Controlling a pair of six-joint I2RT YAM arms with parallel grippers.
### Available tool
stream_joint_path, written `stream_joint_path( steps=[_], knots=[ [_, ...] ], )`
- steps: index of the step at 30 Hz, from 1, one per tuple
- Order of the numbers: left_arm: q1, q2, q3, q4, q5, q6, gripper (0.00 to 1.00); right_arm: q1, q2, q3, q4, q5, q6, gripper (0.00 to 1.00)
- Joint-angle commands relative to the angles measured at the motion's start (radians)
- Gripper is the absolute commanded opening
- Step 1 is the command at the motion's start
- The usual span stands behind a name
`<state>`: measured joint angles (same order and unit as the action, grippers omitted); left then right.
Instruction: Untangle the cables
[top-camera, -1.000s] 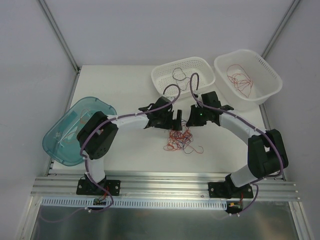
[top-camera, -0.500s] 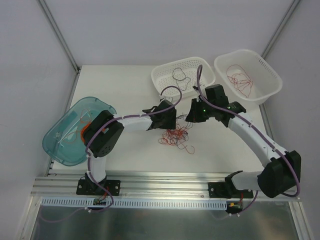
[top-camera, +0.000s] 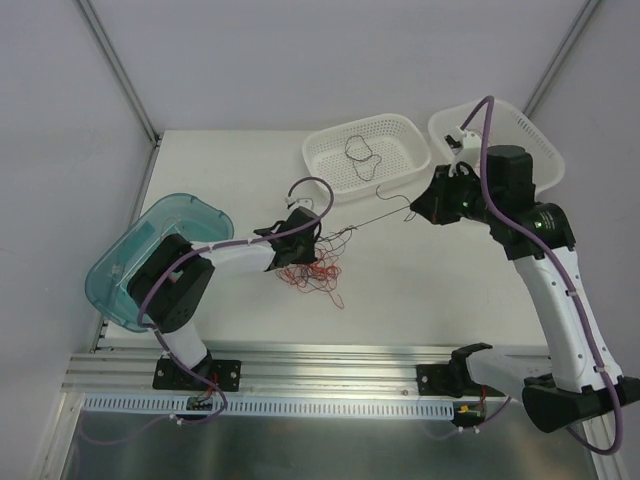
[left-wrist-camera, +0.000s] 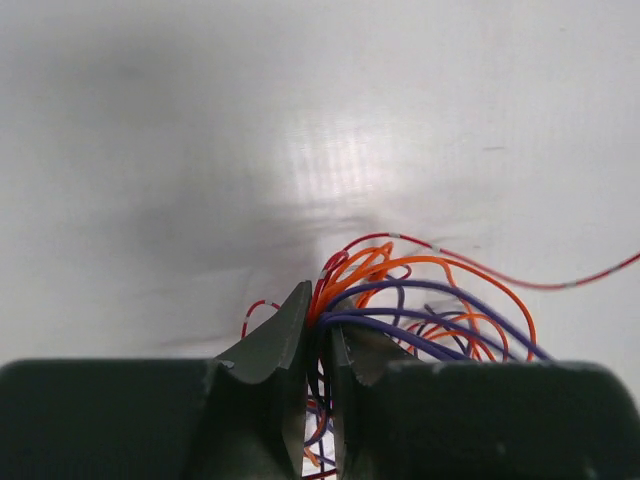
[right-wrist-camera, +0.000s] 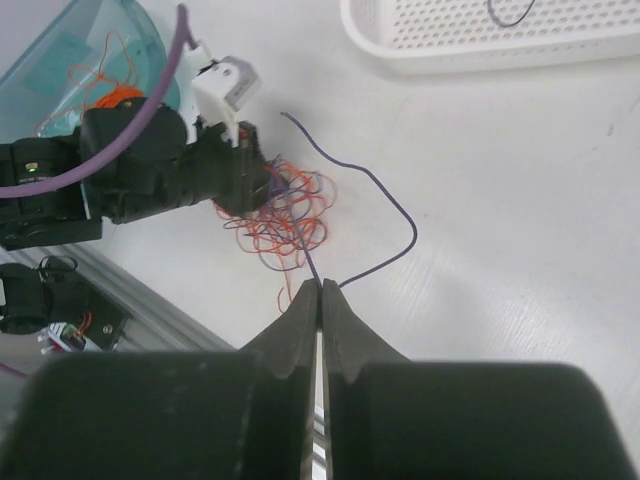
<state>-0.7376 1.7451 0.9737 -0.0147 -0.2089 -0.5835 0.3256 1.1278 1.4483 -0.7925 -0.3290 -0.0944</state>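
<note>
Cables (top-camera: 313, 268) sit in a tangle with the left gripper (left-wrist-camera: 318, 328) clamped on them, the right gripper (right-wrist-camera: 320, 292) pinching one dark strand (top-camera: 375, 221) taut.

White tabletop (top-camera: 250, 170). Red and dark cables (top-camera: 315, 272) lie in a tangle at the tip of the left tool (left-wrist-camera: 318, 305), loose loops spreading to its near side. Beyond that tool stands a perforated white basket (top-camera: 395, 140); a second white basket (top-camera: 535, 140) stands behind the right tool (top-camera: 415, 212). A teal tray (top-camera: 115, 285) lies to the left of the left tool, at the tabletop's left edge.
</note>
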Motion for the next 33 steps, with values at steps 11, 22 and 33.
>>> stream_joint_path(
  steps=[11, 22, 33],
  knots=[
    [0.158, -0.274, -0.25, -0.168, -0.069, 0.016, 0.11, -0.201, -0.174, 0.113, 0.078, 0.074, 0.042, 0.01],
    [0.191, -0.38, -0.362, -0.209, -0.075, -0.009, 0.24, -0.28, -0.112, 0.392, 0.073, 0.222, 0.085, 0.01],
    [0.219, -0.456, -0.426, -0.231, -0.066, -0.024, 0.36, -0.324, -0.092, 0.542, 0.257, 0.292, 0.202, 0.01]
  ],
)
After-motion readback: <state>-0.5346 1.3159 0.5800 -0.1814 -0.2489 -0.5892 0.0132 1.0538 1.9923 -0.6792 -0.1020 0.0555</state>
